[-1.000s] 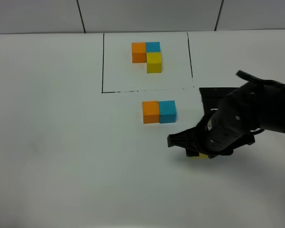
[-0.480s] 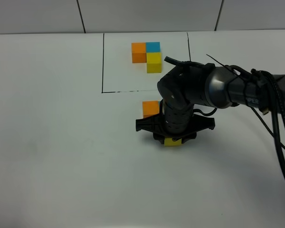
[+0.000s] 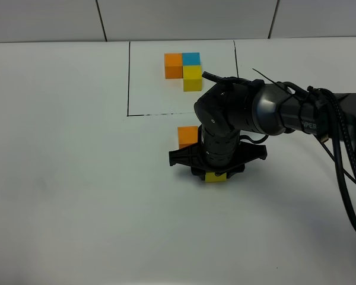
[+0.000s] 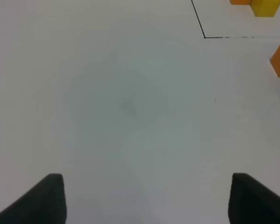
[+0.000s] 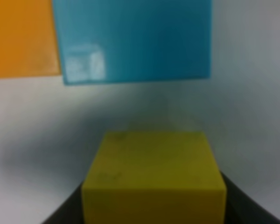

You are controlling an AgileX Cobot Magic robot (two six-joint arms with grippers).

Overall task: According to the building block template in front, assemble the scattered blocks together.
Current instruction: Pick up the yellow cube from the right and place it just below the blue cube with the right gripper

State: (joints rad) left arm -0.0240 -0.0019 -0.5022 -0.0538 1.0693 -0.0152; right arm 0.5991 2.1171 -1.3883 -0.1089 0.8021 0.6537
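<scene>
White table (image 3: pixel 77 178); right jaws clamp yellow block (image 3: pixel 215 177); left jaws wide apart

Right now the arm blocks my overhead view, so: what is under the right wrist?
The right claw grips the yellow cube, with a gap to the blue cube, which sits beside the orange cube. Overhead, the blue cube is fully covered.

White table (image 3: pixel 59 178); framed template cubes (image 3: pixel 184 70) far side; orange cube (image 3: pixel 187 135) touching blue cube (image 5: pixel 130 39) nearer.
</scene>
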